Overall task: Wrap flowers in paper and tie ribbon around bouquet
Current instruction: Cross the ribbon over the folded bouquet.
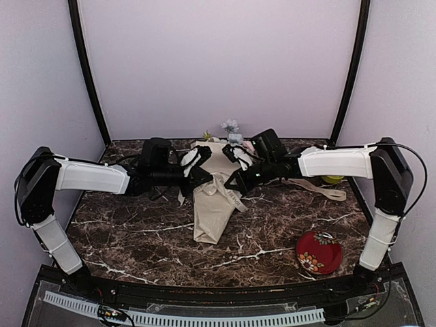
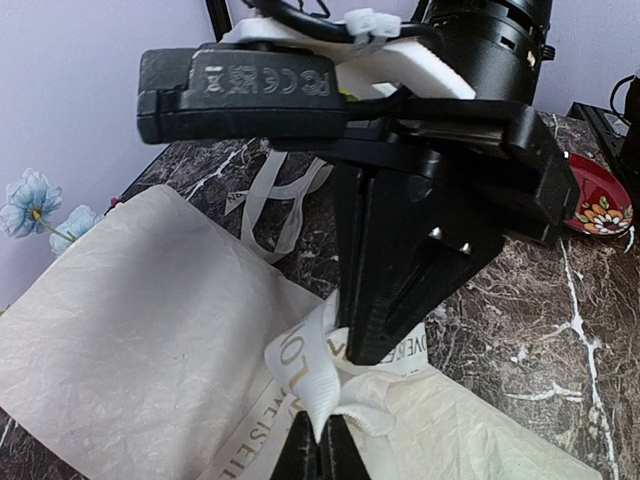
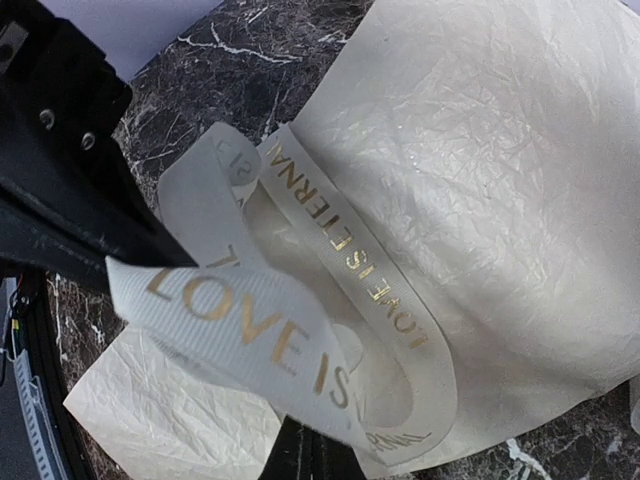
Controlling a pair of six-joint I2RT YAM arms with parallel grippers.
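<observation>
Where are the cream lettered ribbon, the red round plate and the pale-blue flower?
cream lettered ribbon [image 3: 230, 320]: right wrist view, front band
red round plate [image 1: 319, 252]: top view, middle
pale-blue flower [image 2: 32, 200]: left wrist view, petals

The paper [image 1: 211, 218] is crinkled cream, the ribbon [image 3: 230, 320] off-white with gold lettering, the flowers [image 2: 32, 200] at left pale blue, the table [image 1: 136, 231] dark brown marble veined white, and the plate [image 1: 319, 252] at lower right red with floral patterning.
</observation>
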